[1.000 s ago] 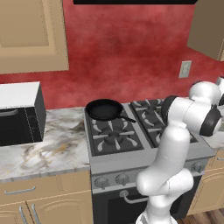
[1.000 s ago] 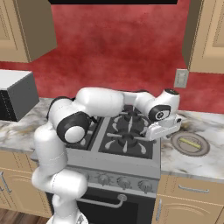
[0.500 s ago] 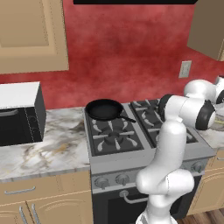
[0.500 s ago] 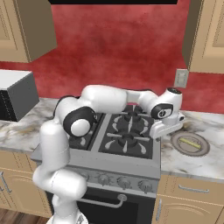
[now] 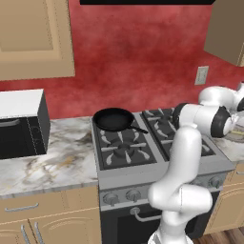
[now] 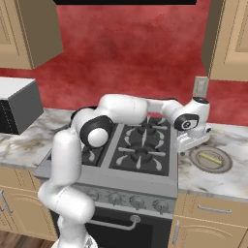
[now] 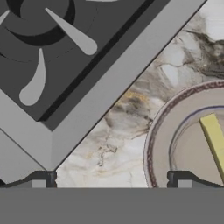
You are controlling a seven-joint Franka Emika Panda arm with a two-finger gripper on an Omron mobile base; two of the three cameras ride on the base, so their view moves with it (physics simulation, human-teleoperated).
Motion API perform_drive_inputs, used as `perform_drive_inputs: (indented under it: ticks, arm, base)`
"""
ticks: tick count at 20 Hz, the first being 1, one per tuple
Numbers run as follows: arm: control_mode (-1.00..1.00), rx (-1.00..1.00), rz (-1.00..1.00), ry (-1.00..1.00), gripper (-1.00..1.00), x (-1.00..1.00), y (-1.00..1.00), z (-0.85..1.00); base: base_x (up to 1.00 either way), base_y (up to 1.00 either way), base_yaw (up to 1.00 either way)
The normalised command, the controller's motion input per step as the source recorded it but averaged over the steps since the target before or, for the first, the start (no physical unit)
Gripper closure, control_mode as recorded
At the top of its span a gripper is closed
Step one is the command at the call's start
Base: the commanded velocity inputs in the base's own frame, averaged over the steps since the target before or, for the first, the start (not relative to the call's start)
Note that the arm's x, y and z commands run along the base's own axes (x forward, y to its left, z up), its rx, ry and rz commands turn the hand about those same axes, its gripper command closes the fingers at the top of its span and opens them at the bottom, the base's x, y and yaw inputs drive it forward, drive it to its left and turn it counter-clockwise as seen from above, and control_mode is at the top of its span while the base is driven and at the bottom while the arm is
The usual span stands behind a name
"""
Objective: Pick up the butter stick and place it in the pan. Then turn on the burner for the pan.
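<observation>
Since a second ago, the gripper [image 7: 112,180] has swung right, past the stove's [image 6: 140,160] edge toward the plate [image 6: 211,159]. Its jaws stand spread wide and hold nothing. Butter [image 6: 210,157] lies on the plate; the pan [image 5: 114,119] has not moved.

I am working in a rendered home kitchen. A grey gas stove [image 5: 152,147] with black grates sits centre frame in the left base view, knobs [image 5: 133,195] along its front and an oven door handle [image 5: 143,218] below. Marbled stone counters [image 5: 45,164] flank it, over tan drawers and cupboard doors [image 6: 213,227]. Tan wall cabinets [image 5: 33,38] hang at upper left and upper right against a red wall [image 5: 138,57]. A microwave [image 5: 21,124] stands at far left, a wall outlet [image 6: 200,86] at right. A black pan [image 5: 113,119] rests on the rear left burner; a plate [image 6: 210,160] lies on the right counter.
</observation>
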Motion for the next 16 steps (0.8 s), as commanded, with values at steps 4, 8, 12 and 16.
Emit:
perform_drive_inputs:
  ticks: [4,8,12,16]
  arm:
    - [-1.0,0.0,0.04,0.0,-1.0,0.05,-0.3,-0.08]
    - [-1.0,0.0,0.05,0.0,-1.0,0.05,-0.27,-0.12]
    - [-1.0,0.0,0.04,0.01,-1.0,0.05,-0.15,-0.15]
    - [-1.0,0.0,0.04,0.0,-1.0,0.09,-0.15,-0.15]
  base:
    - [0.0,0.0,0.0]
    - [0.0,0.0,0.0]
    - [0.0,0.0,0.0]
    - [0.0,0.0,0.0]
